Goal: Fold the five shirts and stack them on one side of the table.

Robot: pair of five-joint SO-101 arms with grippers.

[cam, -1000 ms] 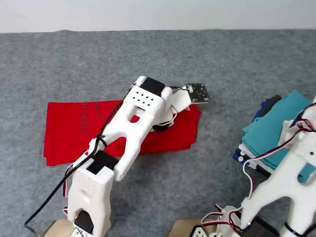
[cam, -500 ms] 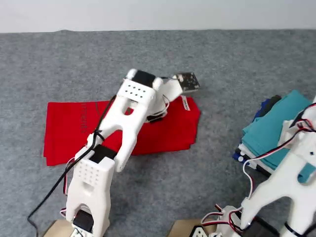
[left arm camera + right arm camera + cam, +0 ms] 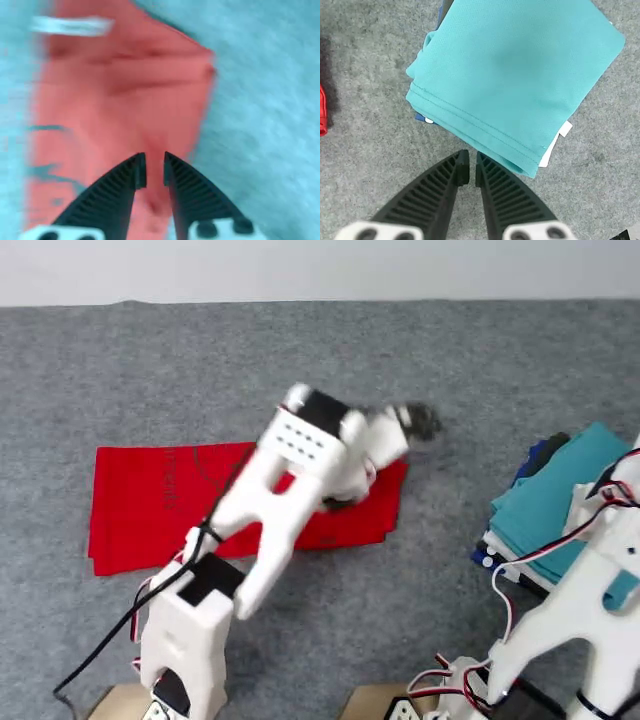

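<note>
Fingers of my left gripper clenched over flat red cloth shirt; my right gripper clenched too, beside folded teal shirt

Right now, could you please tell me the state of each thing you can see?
Red shirt: flat on the table, a long rectangle, apart from the other shirts.
Teal shirt: folded, lying on the blue shirt.
Blue shirt: under the teal shirt, only an edge showing.
Left gripper: shut but for a slit, empty, over the red shirt.
Right gripper: shut but for a slit, empty, beside the teal shirt.
</note>
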